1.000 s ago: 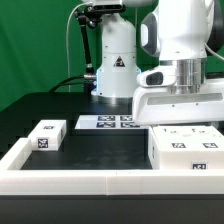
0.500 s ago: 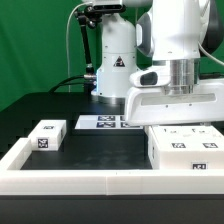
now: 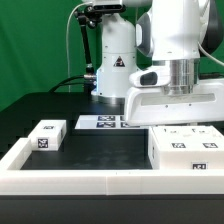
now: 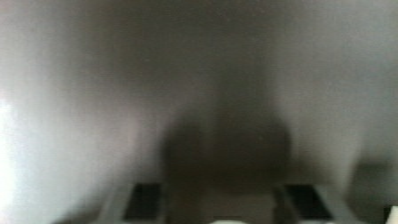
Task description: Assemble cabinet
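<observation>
The cabinet (image 3: 186,150), a large white box with black-and-white tags on its top and front, stands at the exterior view's right, against the low white border wall. My gripper's white hand (image 3: 176,104) is just behind it, and the cabinet hides the fingers in that view. The wrist view is a close blur of pale surface. Two dark fingers (image 4: 148,200) stand well apart low in it, with nothing clearly gripped between them at my gripper (image 4: 226,203).
A small white tagged block (image 3: 46,135) lies at the exterior view's left. The marker board (image 3: 108,122) lies at the back by the robot base (image 3: 115,70). A low white border wall (image 3: 90,180) runs along the front and left.
The hand has shifted slightly toward the exterior view's left behind the cabinet since a second ago. It has held still for the last half second. Nothing else moved.
</observation>
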Controlling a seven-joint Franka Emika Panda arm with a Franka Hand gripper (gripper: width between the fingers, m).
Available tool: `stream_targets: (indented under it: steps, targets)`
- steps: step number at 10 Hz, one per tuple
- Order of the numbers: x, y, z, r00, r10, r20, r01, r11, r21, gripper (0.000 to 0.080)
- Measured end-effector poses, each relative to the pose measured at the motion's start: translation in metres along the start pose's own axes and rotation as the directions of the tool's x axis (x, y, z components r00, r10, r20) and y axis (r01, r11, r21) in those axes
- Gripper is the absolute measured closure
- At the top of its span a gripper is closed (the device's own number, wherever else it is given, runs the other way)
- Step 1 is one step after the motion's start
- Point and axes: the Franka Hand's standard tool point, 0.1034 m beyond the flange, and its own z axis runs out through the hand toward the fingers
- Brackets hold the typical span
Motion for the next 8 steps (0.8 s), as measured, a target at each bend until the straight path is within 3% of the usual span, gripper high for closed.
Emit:
stream_targets:
  steps: [1, 8]
  targets:
    - [-0.0002, 0.0000, 0.0001, 1.000, -0.002, 0.000, 0.002, 1.000, 0.000, 0.0599]
    - [-0.0024, 0.0005, -0.0019, 1.000, -0.020, 0.001, 0.020, 1.000, 0.000, 0.0597]
